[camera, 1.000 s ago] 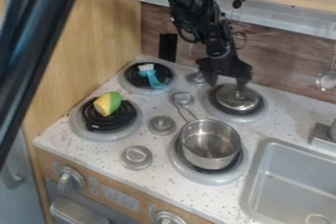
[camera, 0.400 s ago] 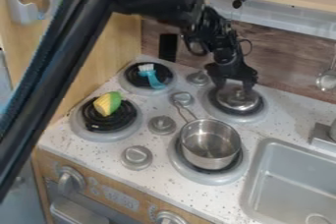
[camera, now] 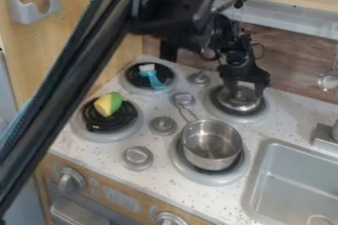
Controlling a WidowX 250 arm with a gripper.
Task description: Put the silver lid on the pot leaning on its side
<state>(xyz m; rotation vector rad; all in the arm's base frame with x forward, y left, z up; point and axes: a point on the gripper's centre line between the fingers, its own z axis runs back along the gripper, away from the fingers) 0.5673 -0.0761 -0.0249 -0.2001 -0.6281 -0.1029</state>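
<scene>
My gripper [camera: 247,92] hangs over the back right burner, pointing down. It is open, its fingers spread to either side of the top of the silver lid [camera: 239,103]. That lid lies on the back right burner, its upper part partly hidden by the gripper. On the front right burner stands the silver pot [camera: 211,145], uncovered and empty, mouth up and perhaps slightly tilted. Its thin handle points to the upper left.
A yellow and green toy [camera: 108,104] lies on the front left burner, a blue brush [camera: 153,78] on the back left burner. The sink [camera: 297,184] is at the lower right. Knobs stand between the burners.
My gripper has moved to the right and slightly down, from the lid's upper left to directly over it. The upper arm swung further into view. Lid and pot have stayed put.
</scene>
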